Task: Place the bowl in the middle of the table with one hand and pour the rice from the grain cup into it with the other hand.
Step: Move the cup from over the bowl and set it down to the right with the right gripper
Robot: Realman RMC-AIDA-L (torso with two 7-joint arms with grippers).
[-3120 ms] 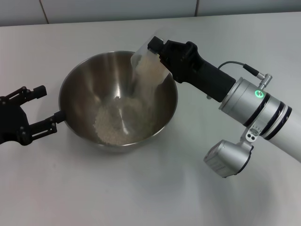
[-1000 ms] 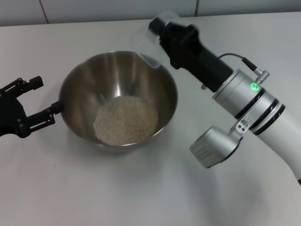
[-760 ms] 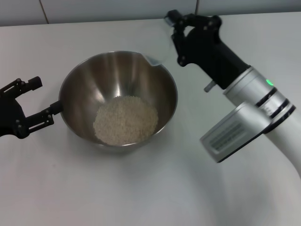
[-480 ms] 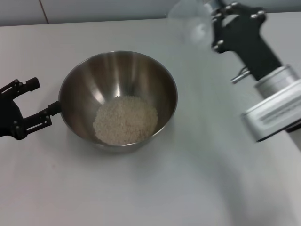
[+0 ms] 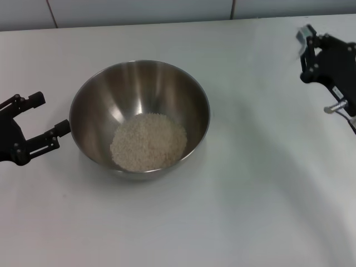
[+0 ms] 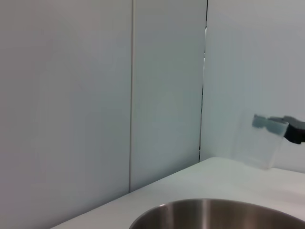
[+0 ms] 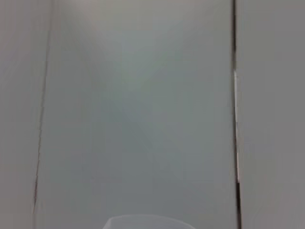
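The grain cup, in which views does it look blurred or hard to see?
Head view: the right gripper is at the right edge, the cup barely a pale smear. Left wrist view: the grain cup is faint and ghostly against the wall. Right wrist view: only a pale rim shows.

— What do you have behind the table?

— You see a pale tiled wall [image 5: 139, 11] along the far edge, with dark grout seams [image 5: 51, 12] running up it.

— And from the wrists?

— You see the same wall as tall grey-white panels [image 6: 167, 86], split by a thin dark vertical joint [image 6: 204, 81].
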